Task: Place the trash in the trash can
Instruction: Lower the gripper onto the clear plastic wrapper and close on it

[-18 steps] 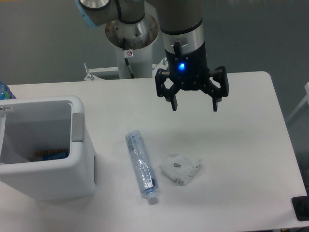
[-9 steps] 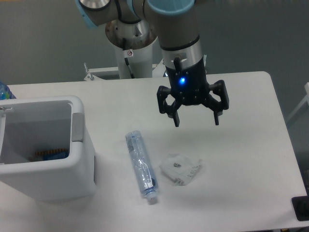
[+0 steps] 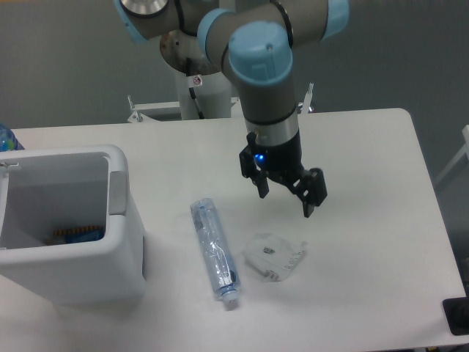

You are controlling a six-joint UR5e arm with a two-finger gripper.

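A long flattened clear bottle (image 3: 215,253) with a bluish tint lies on the white table (image 3: 366,220), its cap toward the front. A small crumpled clear wrapper (image 3: 273,257) with dark print lies just right of it. The white trash can (image 3: 117,242) stands at the left with a little orange and blue item at its bottom. My gripper (image 3: 284,204) is open and empty. It hangs above the table just behind the wrapper, turned at an angle, touching nothing.
The arm's grey base column (image 3: 199,66) stands at the back of the table. A blue-topped bottle (image 3: 6,138) peeks in at the far left edge. A dark object (image 3: 458,315) sits at the front right corner.
My gripper has moved down and toward the front, closer to the wrapper, and has rotated about its axis. The bottle, wrapper and trash can have not moved.
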